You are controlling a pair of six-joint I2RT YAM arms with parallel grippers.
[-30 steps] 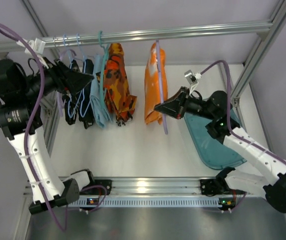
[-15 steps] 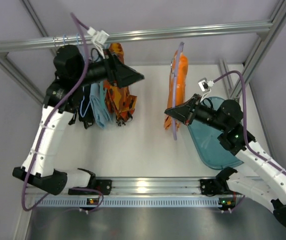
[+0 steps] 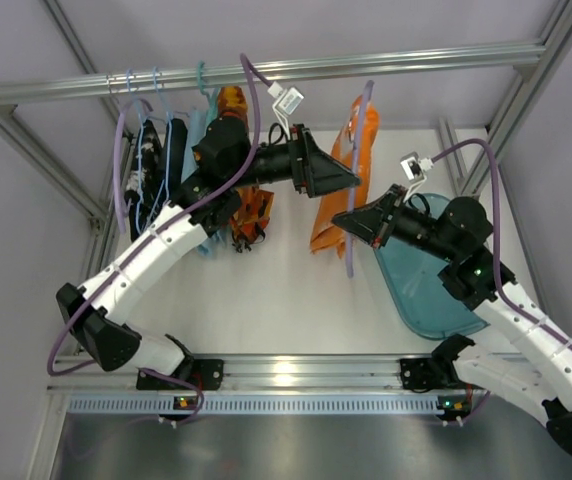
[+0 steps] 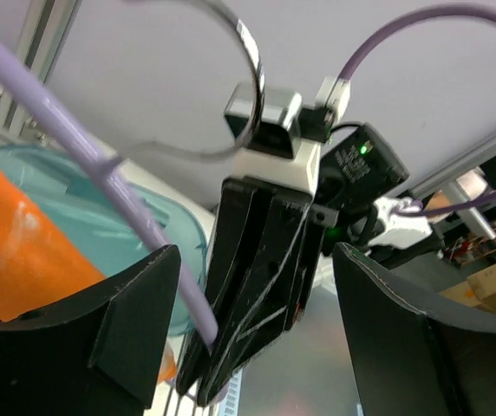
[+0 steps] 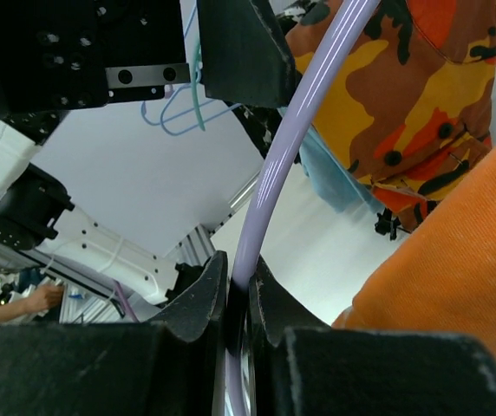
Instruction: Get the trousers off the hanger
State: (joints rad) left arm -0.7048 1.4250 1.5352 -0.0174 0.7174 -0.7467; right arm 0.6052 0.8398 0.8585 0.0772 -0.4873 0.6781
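The orange trousers (image 3: 328, 228) hang on the lilac hanger (image 3: 366, 110), held up right of the middle. My right gripper (image 3: 343, 222) is shut on the hanger's lower bar. In the right wrist view the gripper (image 5: 238, 290) pinches the lilac bar (image 5: 291, 156), with the trousers (image 5: 456, 286) at the right. My left gripper (image 3: 351, 181) is open, reaching across to the trousers' upper part. In the left wrist view the left gripper (image 4: 255, 260) frames the right gripper's tip and the hanger (image 4: 101, 165). The trousers (image 4: 14, 243) lie by its left finger (image 4: 135, 321).
A rail (image 3: 446, 55) runs across the top. Light blue hangers (image 3: 131, 85), dark garments (image 3: 156, 170) and an orange-and-black patterned garment (image 3: 251, 215) hang at its left, behind my left arm. A teal tray (image 3: 431, 290) lies under my right arm.
My left arm has swung from the rail's left end across to the trousers. My right gripper has carried the hanger and trousers to the right.
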